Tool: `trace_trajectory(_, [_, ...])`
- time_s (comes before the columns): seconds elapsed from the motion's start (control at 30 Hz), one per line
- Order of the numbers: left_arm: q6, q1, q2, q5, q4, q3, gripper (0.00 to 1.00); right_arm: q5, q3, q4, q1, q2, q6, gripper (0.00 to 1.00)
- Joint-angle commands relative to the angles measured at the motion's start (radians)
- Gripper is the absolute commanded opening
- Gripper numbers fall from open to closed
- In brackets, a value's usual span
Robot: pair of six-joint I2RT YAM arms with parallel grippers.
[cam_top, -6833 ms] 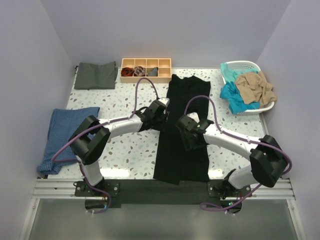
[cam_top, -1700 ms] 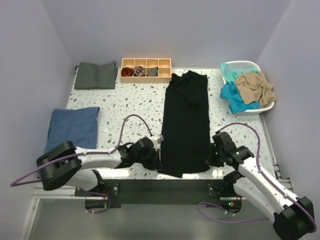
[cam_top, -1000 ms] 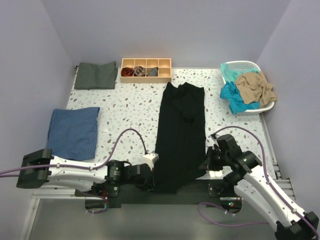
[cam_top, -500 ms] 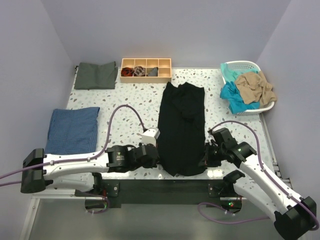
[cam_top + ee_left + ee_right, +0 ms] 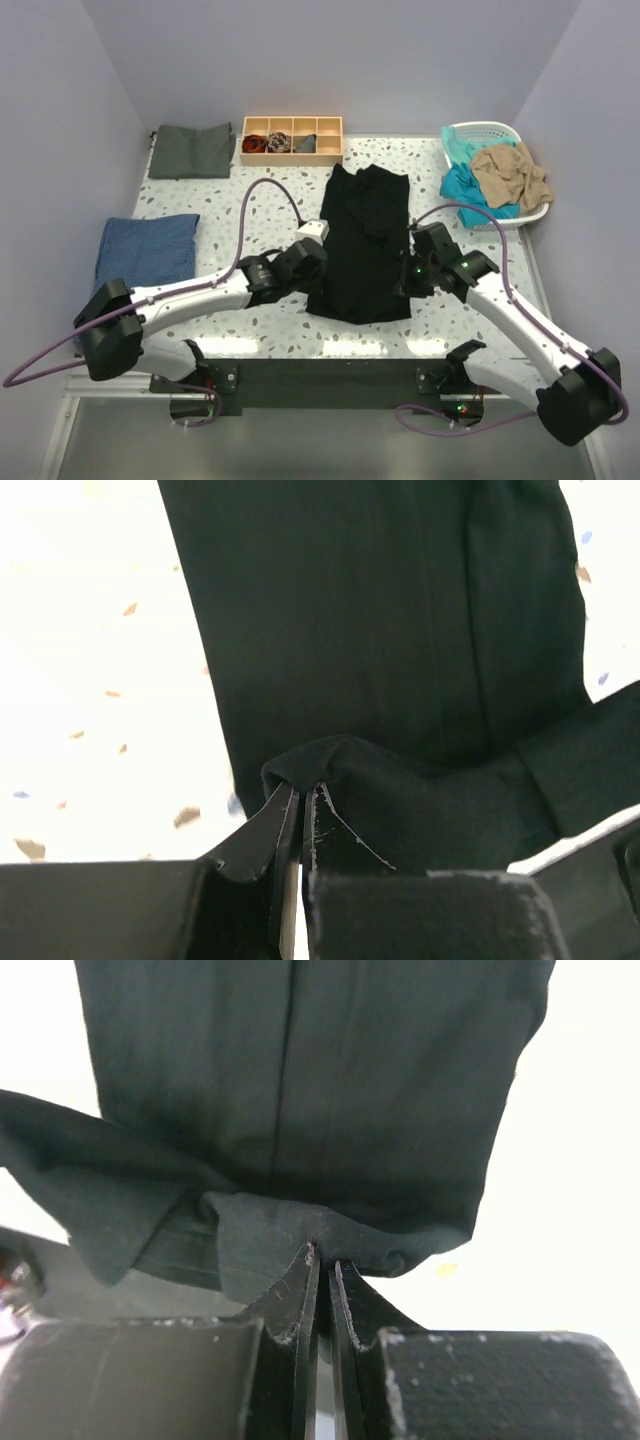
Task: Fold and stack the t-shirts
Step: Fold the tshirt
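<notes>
A long black t-shirt (image 5: 368,215) lies lengthwise down the middle of the table, its near end lifted and doubled back over itself. My left gripper (image 5: 317,272) is shut on the left corner of that raised hem (image 5: 330,765), and the left wrist view shows the cloth pinched at my left gripper (image 5: 303,792). My right gripper (image 5: 406,280) is shut on the right corner; the fabric (image 5: 300,1070) bunches at my right gripper (image 5: 322,1256). A dark grey-green shirt (image 5: 190,150) lies folded at the back left. Teal (image 5: 468,192) and tan (image 5: 512,170) shirts are heaped in the basket.
A white laundry basket (image 5: 498,128) stands at the back right. A wooden compartment tray (image 5: 292,140) with small bundled cloths sits at the back centre. A folded blue checked cloth (image 5: 142,262) lies at the left. The table's front rail (image 5: 320,372) runs below the shirt.
Both grippers have carried the shirt's near hem up from the table's front edge and away toward the far side, so the black shirt now looks shorter.
</notes>
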Motion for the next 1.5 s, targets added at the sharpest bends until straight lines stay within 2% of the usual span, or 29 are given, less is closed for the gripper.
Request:
trace_trajectory(0.0, [0.124, 0.108, 0.087, 0.103, 0.098, 0.113, 0.04, 0.095, 0.093, 0.068, 0.0, 0.132, -0.057, 0.06])
trace_trajectory(0.23, [0.202, 0.225, 0.234, 0.195, 0.121, 0.226, 0.02, 0.187, 0.217, 0.093, -0.006, 0.316, -0.08, 0.04])
trace_trajectory(0.5, [0.245, 0.302, 0.359, 0.267, 0.164, 0.282, 0.02, 0.296, 0.269, 0.179, -0.061, 0.418, -0.077, 0.04])
trace_trajectory(0.57, [0.256, 0.313, 0.374, 0.272, 0.187, 0.285, 0.03, 0.345, 0.28, 0.198, -0.067, 0.451, -0.08, 0.24])
trace_trajectory(0.6, [0.259, 0.322, 0.382, 0.278, 0.2, 0.289, 0.07, 0.36, 0.287, 0.209, -0.069, 0.462, -0.084, 0.29])
trace_trajectory(0.67, [0.274, 0.334, 0.398, 0.259, 0.209, 0.303, 0.08, 0.435, 0.297, 0.253, -0.078, 0.485, -0.089, 0.46])
trace_trajectory(0.7, [0.277, 0.354, 0.403, 0.256, 0.226, 0.306, 0.16, 0.44, 0.297, 0.287, -0.093, 0.508, -0.104, 0.57])
trace_trajectory(0.73, [0.289, 0.366, 0.409, 0.268, 0.238, 0.312, 0.28, 0.43, 0.323, 0.307, -0.104, 0.525, -0.139, 0.72])
trace_trajectory(0.77, [0.289, 0.382, 0.421, 0.273, 0.241, 0.337, 0.38, 0.454, 0.346, 0.312, -0.111, 0.543, -0.146, 0.72])
trace_trajectory(0.8, [0.288, 0.406, 0.425, 0.259, 0.236, 0.352, 0.46, 0.46, 0.399, 0.308, -0.121, 0.572, -0.161, 0.67])
trace_trajectory(0.83, [0.3, 0.414, 0.422, 0.252, 0.241, 0.364, 0.49, 0.468, 0.43, 0.289, -0.124, 0.579, -0.185, 0.62])
trace_trajectory(0.87, [0.314, 0.429, 0.409, 0.244, 0.252, 0.389, 0.53, 0.463, 0.451, 0.268, -0.13, 0.58, -0.195, 0.63])
trace_trajectory(0.97, [0.351, 0.443, 0.389, 0.196, 0.195, 0.468, 0.55, 0.334, 0.518, 0.201, -0.134, 0.571, -0.238, 0.66])
trace_trajectory(1.03, [0.369, 0.443, 0.376, 0.257, 0.144, 0.487, 0.56, 0.255, 0.509, 0.176, -0.131, 0.539, -0.244, 0.66])
trace_trajectory(1.07, [0.368, 0.442, 0.351, 0.299, 0.14, 0.472, 0.55, 0.218, 0.495, 0.157, -0.131, 0.525, -0.238, 0.65])
trace_trajectory(1.1, [0.363, 0.442, 0.339, 0.409, 0.144, 0.457, 0.55, 0.146, 0.467, 0.145, -0.131, 0.513, -0.23, 0.66])
trace_trajectory(1.2, [0.345, 0.434, 0.293, 0.622, 0.183, 0.359, 0.52, 0.025, 0.415, 0.108, -0.122, 0.47, -0.223, 0.65])
trace_trajectory(1.3, [0.332, 0.411, 0.265, 0.71, 0.158, 0.279, 0.5, -0.018, 0.363, 0.057, -0.093, 0.448, -0.216, 0.64])
trace_trajectory(1.47, [0.331, 0.377, 0.245, 0.749, 0.143, 0.179, 0.49, -0.081, 0.257, 0.103, -0.076, 0.402, -0.169, 0.63])
